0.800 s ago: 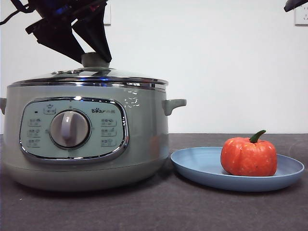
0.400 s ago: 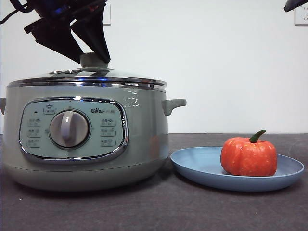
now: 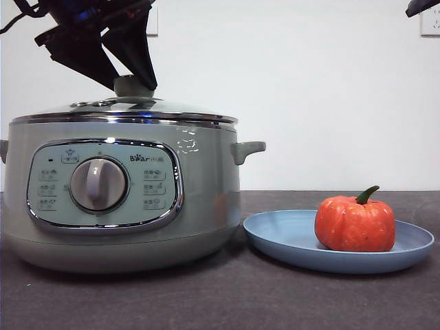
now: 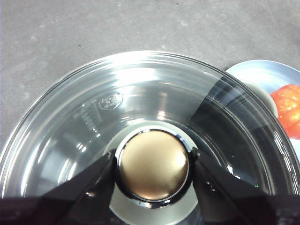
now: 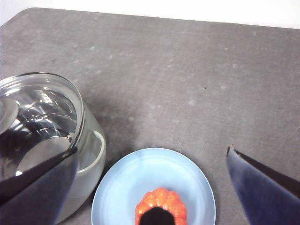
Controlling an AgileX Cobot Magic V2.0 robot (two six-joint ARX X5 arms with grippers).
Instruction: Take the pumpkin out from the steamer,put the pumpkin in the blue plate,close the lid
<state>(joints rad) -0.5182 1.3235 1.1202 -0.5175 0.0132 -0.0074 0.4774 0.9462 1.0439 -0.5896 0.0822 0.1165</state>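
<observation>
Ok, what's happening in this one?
The left gripper holds the lid by its knob, and the lid sits on the steamer. The pumpkin already rests in the blue plate beside the pot. The right gripper is open, hanging above the plate and holding nothing.

A plain white wall with a socket stands behind the dark grey speckled desk.
</observation>
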